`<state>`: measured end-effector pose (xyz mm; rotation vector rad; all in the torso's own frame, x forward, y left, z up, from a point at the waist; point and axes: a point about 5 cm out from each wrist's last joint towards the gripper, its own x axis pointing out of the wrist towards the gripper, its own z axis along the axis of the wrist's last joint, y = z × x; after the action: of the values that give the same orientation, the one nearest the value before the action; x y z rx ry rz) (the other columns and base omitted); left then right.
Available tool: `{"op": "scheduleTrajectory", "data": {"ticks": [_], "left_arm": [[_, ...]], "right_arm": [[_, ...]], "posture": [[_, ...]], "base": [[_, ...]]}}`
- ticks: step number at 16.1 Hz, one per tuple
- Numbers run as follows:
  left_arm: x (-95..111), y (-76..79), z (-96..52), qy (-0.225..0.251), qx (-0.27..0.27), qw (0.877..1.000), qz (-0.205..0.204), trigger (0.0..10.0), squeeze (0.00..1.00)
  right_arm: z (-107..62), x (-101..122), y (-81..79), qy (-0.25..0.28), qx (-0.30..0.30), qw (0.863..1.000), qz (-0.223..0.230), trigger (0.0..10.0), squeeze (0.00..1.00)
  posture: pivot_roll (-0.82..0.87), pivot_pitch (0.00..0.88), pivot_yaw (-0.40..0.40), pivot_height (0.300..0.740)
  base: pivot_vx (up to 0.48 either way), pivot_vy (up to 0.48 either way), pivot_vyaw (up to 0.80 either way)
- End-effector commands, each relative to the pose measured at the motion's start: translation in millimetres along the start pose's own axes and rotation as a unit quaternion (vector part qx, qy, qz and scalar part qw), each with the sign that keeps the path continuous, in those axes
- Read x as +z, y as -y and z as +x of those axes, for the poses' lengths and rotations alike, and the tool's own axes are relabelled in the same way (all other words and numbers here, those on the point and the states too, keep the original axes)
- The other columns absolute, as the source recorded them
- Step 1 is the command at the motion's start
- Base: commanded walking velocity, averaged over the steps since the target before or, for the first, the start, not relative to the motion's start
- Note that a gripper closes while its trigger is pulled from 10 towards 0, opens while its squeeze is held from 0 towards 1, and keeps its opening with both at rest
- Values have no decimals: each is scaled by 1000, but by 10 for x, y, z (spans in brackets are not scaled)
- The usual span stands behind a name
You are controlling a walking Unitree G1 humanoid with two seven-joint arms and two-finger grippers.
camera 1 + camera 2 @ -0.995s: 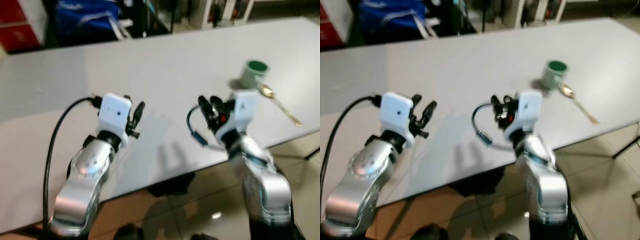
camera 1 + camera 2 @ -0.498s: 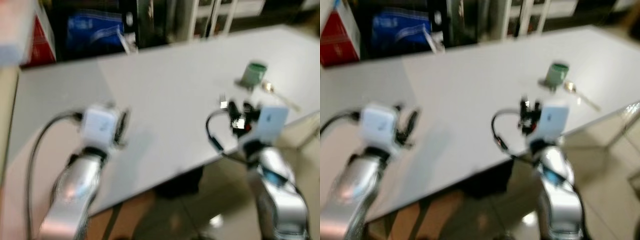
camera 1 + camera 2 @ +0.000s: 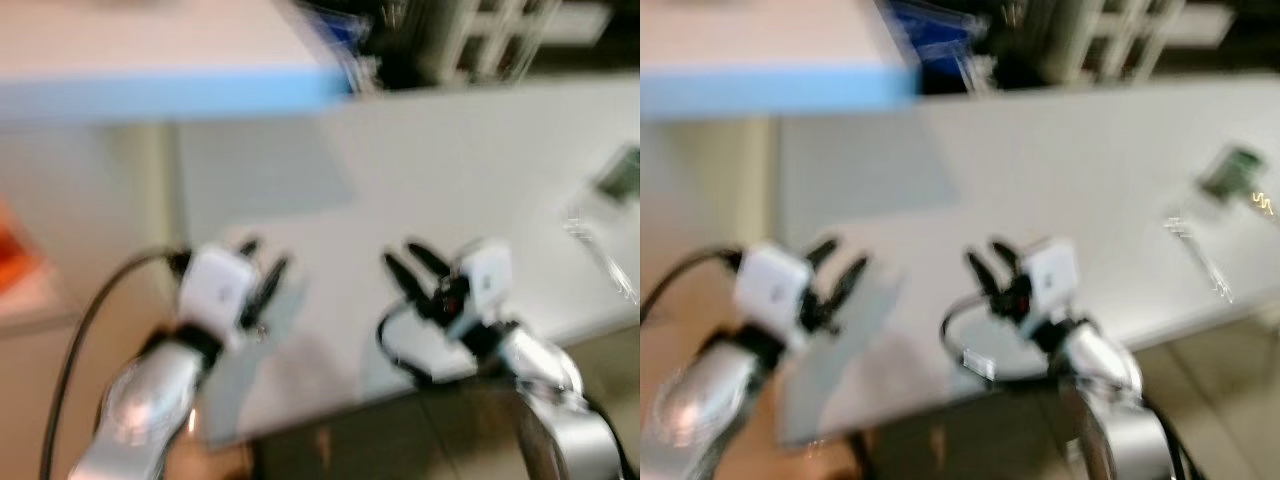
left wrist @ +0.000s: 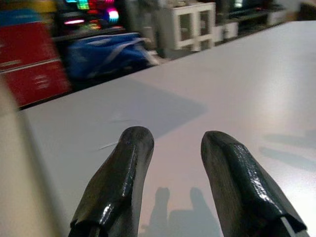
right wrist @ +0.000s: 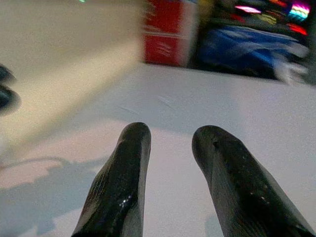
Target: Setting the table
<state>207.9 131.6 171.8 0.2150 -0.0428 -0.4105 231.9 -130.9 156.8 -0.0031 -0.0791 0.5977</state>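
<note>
Camera swung left; left pincer, right pincer spread, empty.

- My view has swung left and blurred.
- The green cup and spoon now sit much farther right of my right gripper.

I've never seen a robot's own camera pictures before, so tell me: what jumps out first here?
Two silver arms reach over the near edge of a big white table, the left gripper and the right gripper each with two black fingers spread apart and holding nothing. Far off at the table's right end sit a blurred green cup and a spoon beside it. The head pictures are smeared.
</note>
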Motion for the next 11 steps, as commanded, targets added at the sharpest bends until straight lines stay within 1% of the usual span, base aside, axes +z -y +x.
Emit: {"op": "scheduleTrajectory", "data": {"ticks": [1, 2, 3, 4, 5, 6, 7, 9, 11], "left_arm": [[96, 107, 6, 26, -32, 999, -14, 10000, 0], [114, 143, -3, 32, -48, 998, -20, 10000, 0], [132, 170, -14, 36, -65, 997, -30, 10000, 0], [140, 225, -32, 36, -110, 992, -47, 10000, 0], [131, 252, -59, 30, -132, 990, -48, 10000, 0], [137, 254, -70, 31, -142, 989, -41, 10000, 0], [148, 233, -74, 38, -135, 990, -32, 10000, 0], [136, 215, -84, 36, -131, 990, -30, 10000, 0], [119, 208, -85, 30, -140, 989, -32, 10000, 0]], "right_arm": [[-88, 26, 36, 9, 5, 1000, -2, 10000, 0], [-130, 21, 21, 12, 13, 1000, 8, 10000, 0], [-169, 25, 10, 18, 17, 1000, 17, 10000, 0], [-234, -10, -52, 9, 56, 998, 33, 10000, 0], [-293, -33, -109, 4, 100, 995, 27, 10000, 0], [-314, -22, -127, 6, 130, 991, 26, 10000, 0], [-304, 29, -138, 15, 149, 989, 21, 10000, 0], [-287, 37, -135, 12, 150, 988, 15, 10000, 0], [-285, 70, -144, 22, 149, 988, 29, 10000, 0]], "posture": [[12, 59, -48, 740], [12, 59, -48, 740], [5, 61, -30, 740], [1, 64, -21, 740], [2, 64, -17, 740], [2, 64, -14, 740], [4, 66, -13, 740], [2, 65, -10, 740], [1, 68, -3, 740]], "base": [[0, 480, 800], [0, 480, 800], [0, 458, 800], [0, 364, 0], [0, 0, 0], [0, 0, 0], [0, 0, 0], [0, 0, 0], [0, 0, 0]]}}
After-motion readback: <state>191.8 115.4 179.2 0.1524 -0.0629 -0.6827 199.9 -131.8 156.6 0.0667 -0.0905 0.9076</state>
